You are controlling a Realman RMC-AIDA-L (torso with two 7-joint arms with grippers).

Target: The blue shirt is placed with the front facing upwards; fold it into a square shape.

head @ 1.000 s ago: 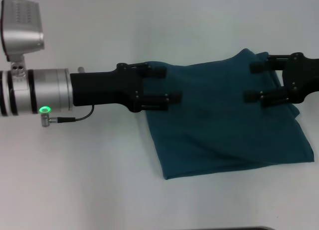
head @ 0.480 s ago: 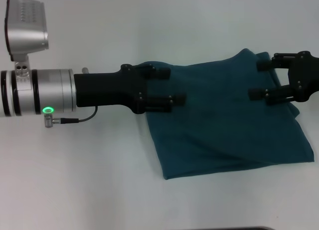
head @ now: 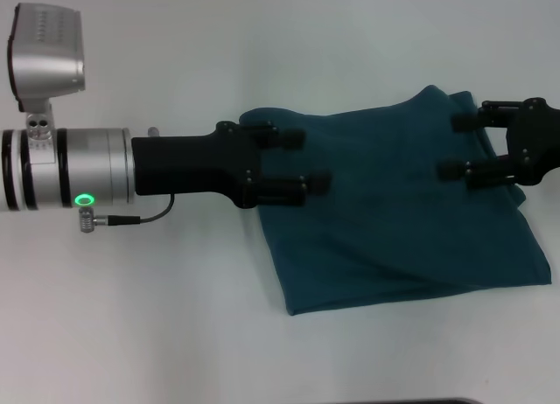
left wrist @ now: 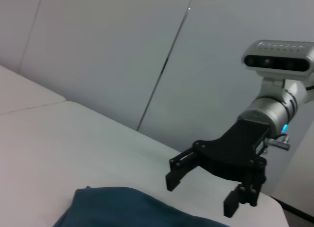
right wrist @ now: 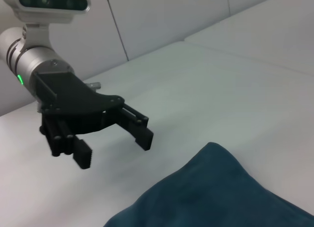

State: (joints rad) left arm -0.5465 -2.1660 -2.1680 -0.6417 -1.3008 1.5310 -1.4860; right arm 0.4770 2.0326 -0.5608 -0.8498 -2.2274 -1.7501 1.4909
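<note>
The blue shirt [head: 394, 229] lies folded into a rough, rumpled rectangle on the white table, right of centre in the head view. My left gripper [head: 311, 161] hovers open over the shirt's far left corner, with nothing between its fingers. Facing it from the right, my right gripper [head: 448, 146] is open over the far right corner. The left wrist view shows the right gripper [left wrist: 201, 195] above a shirt edge [left wrist: 122, 207]. In the right wrist view, the left gripper [right wrist: 114, 149] hangs beside a raised shirt corner [right wrist: 211, 197].
The white table [head: 175, 316] extends left of and in front of the shirt. A dark strip [head: 437, 401] marks the near table edge. Pale wall panels [left wrist: 122, 50] stand behind the table.
My left gripper has shifted slightly right and nearer over the shirt's corner. The right gripper has drawn back a little to the right. The shirt has not moved.
</note>
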